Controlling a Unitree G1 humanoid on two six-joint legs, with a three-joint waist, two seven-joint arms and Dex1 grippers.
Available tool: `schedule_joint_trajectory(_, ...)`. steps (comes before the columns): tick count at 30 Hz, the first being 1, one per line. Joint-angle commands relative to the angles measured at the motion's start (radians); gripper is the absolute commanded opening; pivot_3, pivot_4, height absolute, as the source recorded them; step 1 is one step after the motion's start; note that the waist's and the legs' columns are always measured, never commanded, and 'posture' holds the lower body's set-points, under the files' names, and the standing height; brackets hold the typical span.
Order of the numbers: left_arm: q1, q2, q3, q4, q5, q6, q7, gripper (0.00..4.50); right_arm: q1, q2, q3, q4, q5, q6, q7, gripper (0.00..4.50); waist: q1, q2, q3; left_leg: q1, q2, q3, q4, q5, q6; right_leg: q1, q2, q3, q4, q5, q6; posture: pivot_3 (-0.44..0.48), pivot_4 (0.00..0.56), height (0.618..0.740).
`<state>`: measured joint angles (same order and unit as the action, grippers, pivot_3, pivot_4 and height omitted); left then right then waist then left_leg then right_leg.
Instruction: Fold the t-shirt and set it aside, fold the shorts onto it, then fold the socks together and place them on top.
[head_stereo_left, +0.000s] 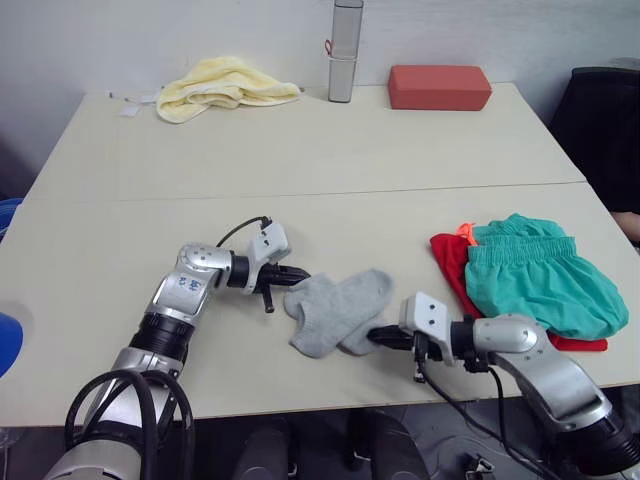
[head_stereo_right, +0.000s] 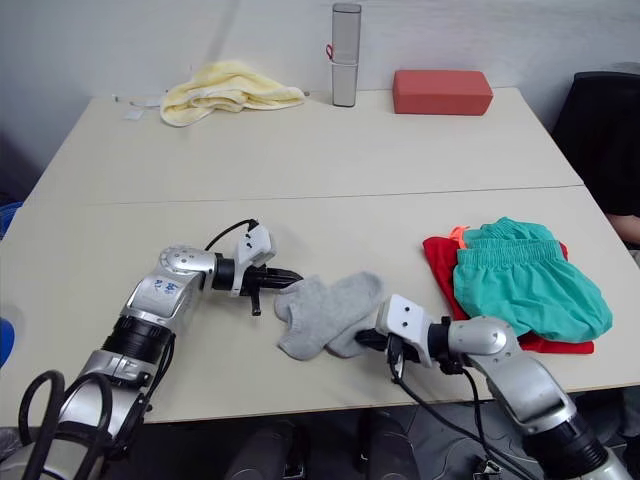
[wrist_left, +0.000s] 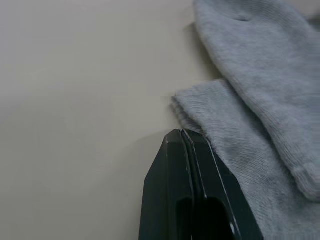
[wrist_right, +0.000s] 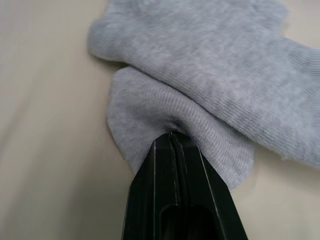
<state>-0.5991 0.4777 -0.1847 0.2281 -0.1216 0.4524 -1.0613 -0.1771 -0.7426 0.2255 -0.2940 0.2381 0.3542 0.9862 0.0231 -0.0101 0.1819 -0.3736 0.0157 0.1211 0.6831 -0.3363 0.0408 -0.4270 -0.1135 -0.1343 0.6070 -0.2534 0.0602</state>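
Light grey knit fabric, a pair of short plain socks (head_stereo_left: 335, 310), lies overlapped on the pale beige table (head_stereo_left: 300, 150), directly between the two sets of black jaws. The left jaws (head_stereo_left: 297, 273) are pressed together at the cuff edge of the socks on their left side; the left wrist view shows the closed tips (wrist_left: 182, 137) touching the ribbed cuff, though whether any cloth is pinched between them cannot be told. The right jaws (head_stereo_left: 385, 337) come in from the opposite side, low and near the table's front edge, and are closed on a bunched fold of one sock; the right wrist view shows the grey cloth puckering right at the tips (wrist_right: 172, 137). Beyond the right jaws, further to the robot's right, teal-green soft fabric shorts with a gathered waistband (head_stereo_left: 530, 275) lie folded on top of a folded bright red cotton t-shirt (head_stereo_left: 452, 262), whose edges show at the left and along the near side; a bit of orange drawstring shows at the shorts' far left corner. Well away from both jaws, along the table's far edge, sit a crumpled pale yellow towel (head_stereo_left: 222, 86), an upright clear plastic container (head_stereo_left: 345, 50) and a brick-red rectangular block (head_stereo_left: 440, 87).
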Motion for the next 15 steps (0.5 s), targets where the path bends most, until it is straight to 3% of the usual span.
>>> schedule_joint_trajectory(1,0.078,0.026,0.014,-0.161,-0.036,0.108,0.028,0.0,-0.034,-0.017,-0.019,0.072,-0.027,-0.059,0.027,0.03,-0.001,0.0,0.0,0.0,0.0,0.0,0.0,0.0,0.0,0.0,0.0,0.0,0.0,0.0,0.0,0.0,0.15,0.74)
schedule_joint_trajectory(7,0.272,0.062,0.092,-0.433,-0.105,0.266,0.129,0.0,-0.125,-0.015,-0.02,0.215,-0.054,-0.15,0.074,0.03,-0.004,0.0,0.0,0.001,0.0,0.0,0.0,0.0,0.0,0.0,0.0,0.001,0.0,0.0,0.0,0.0,0.15,0.74)
schedule_joint_trajectory(15,0.324,0.078,0.163,-0.436,-0.129,0.235,0.212,0.0,-0.123,-0.018,-0.07,0.223,0.033,-0.085,0.13,0.03,0.001,0.0,0.0,0.002,0.0,-0.001,0.0,0.0,-0.001,0.001,-0.001,0.001,0.0,0.0,-0.001,0.0,0.15,0.74)
